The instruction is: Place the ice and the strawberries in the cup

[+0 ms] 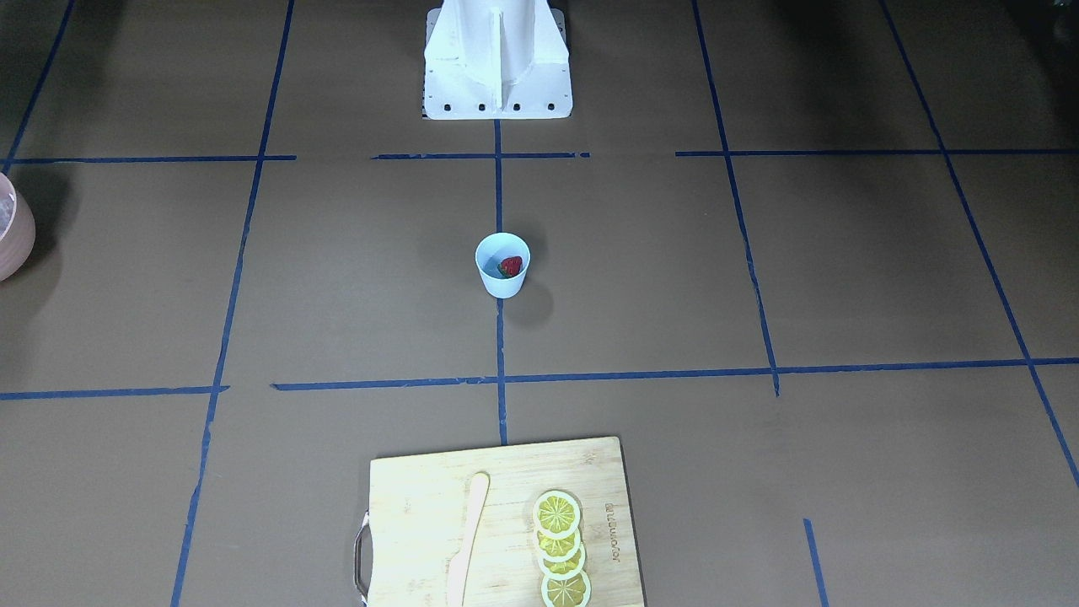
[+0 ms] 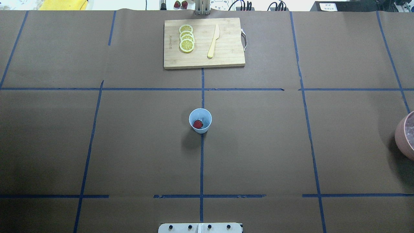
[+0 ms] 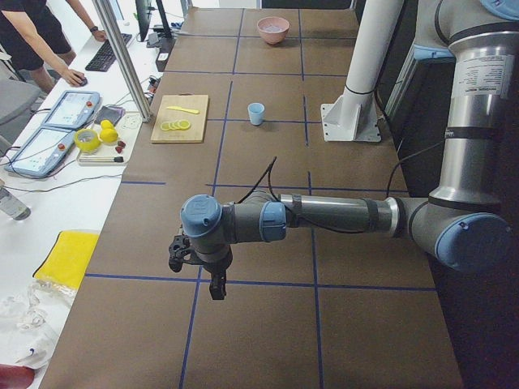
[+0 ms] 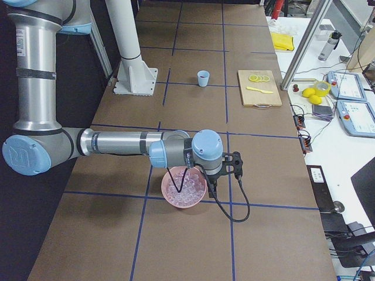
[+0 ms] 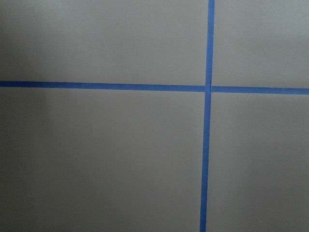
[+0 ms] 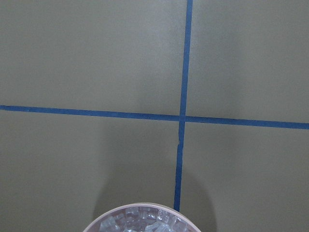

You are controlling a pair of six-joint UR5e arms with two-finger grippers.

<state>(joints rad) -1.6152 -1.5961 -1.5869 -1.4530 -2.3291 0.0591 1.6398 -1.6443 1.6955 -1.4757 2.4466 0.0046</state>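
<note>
The light-blue cup (image 1: 503,287) stands at the table's middle on a tape line; it also shows in the overhead view (image 2: 207,118). The red strawberry (image 1: 510,266) (image 2: 197,124) lies inside it. The ice (image 4: 183,194) (image 6: 145,223) fills a pinkish-brown bowl (image 4: 176,202) (image 2: 401,136) at the table's right end. My right gripper (image 4: 214,184) hangs just beside and above that bowl. My left gripper (image 3: 212,279) hangs over bare table at the left end. Both grippers show only in side views, and both are open.
A wooden cutting board (image 2: 226,60) at the far edge carries several lemon slices (image 2: 186,38) and a pale knife (image 2: 213,41). The white robot base (image 1: 497,67) stands behind the cup. An operator (image 3: 36,40) is at the side desk.
</note>
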